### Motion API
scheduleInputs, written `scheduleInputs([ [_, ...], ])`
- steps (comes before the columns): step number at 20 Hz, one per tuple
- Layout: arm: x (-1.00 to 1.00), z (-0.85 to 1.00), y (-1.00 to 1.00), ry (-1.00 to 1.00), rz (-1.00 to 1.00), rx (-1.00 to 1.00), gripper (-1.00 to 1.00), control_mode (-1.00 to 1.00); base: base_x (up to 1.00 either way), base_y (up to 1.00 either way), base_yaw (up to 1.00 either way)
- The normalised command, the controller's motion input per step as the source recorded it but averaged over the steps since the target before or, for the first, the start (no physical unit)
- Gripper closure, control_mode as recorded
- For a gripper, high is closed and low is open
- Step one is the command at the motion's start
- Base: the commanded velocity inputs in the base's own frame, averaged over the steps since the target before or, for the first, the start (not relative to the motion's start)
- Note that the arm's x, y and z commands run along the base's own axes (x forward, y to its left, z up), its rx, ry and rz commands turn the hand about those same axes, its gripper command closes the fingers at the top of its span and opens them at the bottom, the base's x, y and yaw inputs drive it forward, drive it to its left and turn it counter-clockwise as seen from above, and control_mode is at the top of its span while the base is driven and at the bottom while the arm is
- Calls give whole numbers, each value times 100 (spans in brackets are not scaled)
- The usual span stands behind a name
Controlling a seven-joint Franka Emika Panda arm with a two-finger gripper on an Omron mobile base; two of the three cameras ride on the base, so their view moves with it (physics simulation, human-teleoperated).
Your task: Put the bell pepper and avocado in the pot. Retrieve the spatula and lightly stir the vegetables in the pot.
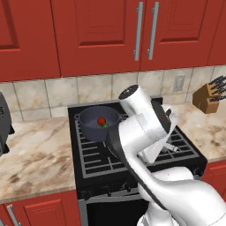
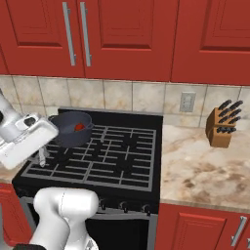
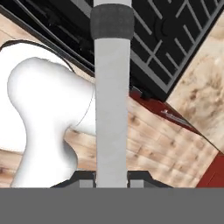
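The dark grey-blue pot stands on the stove's back left burner. Inside it lie the red bell pepper and a small green piece beside it, the avocado. My gripper is shut on the spatula, whose pale grey handle with a dark collar runs straight up the hand view between the fingertips. The hand hovers over the stove's front part, to the right of the pot and apart from it. The spatula's blade is out of view.
The black stove grates spread in front of the pot. Marble counters flank the stove. A wooden knife block stands at the back right, a dark appliance at the far left. Red cabinets hang above.
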Motion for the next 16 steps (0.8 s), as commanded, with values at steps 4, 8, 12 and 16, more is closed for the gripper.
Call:
scheduleInputs([
  [4, 45, 37, -2, -5, 1, -28, 100, -100, 0, 0, 0],
  [8, 72, 19, -8, -3, 0, -27, 100, -100, 0, 0, 0],
  [12, 92, 1, -11, -2, 0, -25, 100, -100, 0, 0, 0],
  [16, 81, 0, -1, 0, 0, -27, 100, -100, 0, 0, 0],
])
